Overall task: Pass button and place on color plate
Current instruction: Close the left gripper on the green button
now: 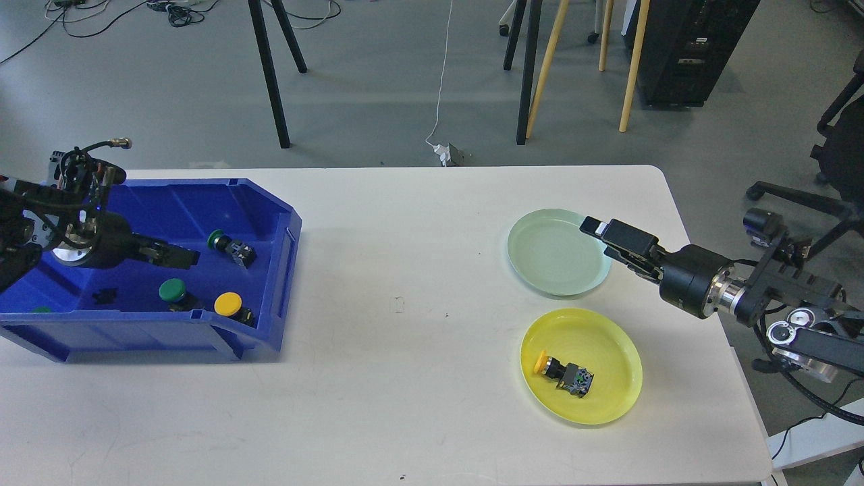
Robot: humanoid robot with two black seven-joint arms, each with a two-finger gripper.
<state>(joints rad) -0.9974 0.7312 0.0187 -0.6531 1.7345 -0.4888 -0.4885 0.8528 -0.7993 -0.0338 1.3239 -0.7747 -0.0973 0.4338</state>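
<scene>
A blue bin (263,202) at the table's left holds a green button with a black body (229,246), a second green button (172,290) and a yellow button (228,304). My left gripper (183,256) reaches into the bin, just left of the first green button and apart from it; its dark fingers cannot be told apart. A yellow plate (611,398) at the right holds a yellow button (563,373) on its side. A pale green plate (550,253) behind it has nothing in it. My right gripper (601,239) hovers open and empty over that plate's right rim.
A small black part (104,295) and a green sliver (40,310) lie in the bin's left part. The white table (405,304) ends just right of the plates. Chair and stand legs (270,74) stand on the floor behind.
</scene>
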